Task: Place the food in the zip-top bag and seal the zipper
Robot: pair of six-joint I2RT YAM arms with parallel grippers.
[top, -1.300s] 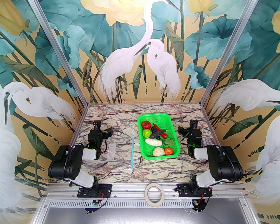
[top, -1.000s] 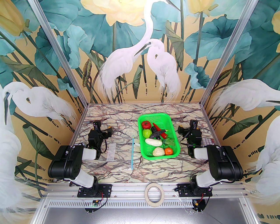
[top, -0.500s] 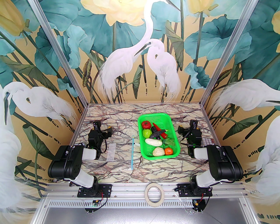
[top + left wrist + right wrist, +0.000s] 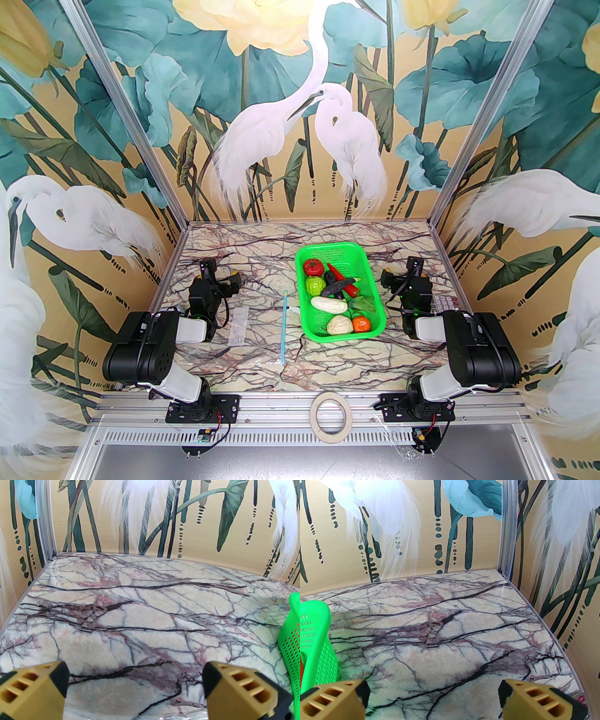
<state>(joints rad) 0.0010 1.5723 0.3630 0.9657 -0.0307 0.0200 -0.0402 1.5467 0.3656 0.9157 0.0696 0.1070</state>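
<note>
Table (image 4: 262, 262): smooth, glossy, marble-patterned top. Basket (image 4: 328, 246): perforated green plastic, slight sheen. Bag (image 4: 253, 337): thin clear plastic film. Food (image 4: 329, 304): glossy moulded plastic. Frame (image 4: 143, 140): bare, brushed-looking metal.

three walls closed in the space: the back wall (image 4: 304, 117), the left wall (image 4: 70, 187) and the right wall (image 4: 539, 187). all carried one mural of white egrets, teal lotus leaves and pale yellow blooms on a tan ground. bare aluminium posts (image 4: 129, 112) ran up the two back corners. the tabletop (image 4: 262, 243) wore a cream marble print veined in black and dusty pink, with a faint sheen on it. an aluminium rail (image 4: 281, 403) edged its near side, and a flat grey metal sheet (image 4: 281, 464) lay below that. the light was bright and even, the shadows soft.
</note>
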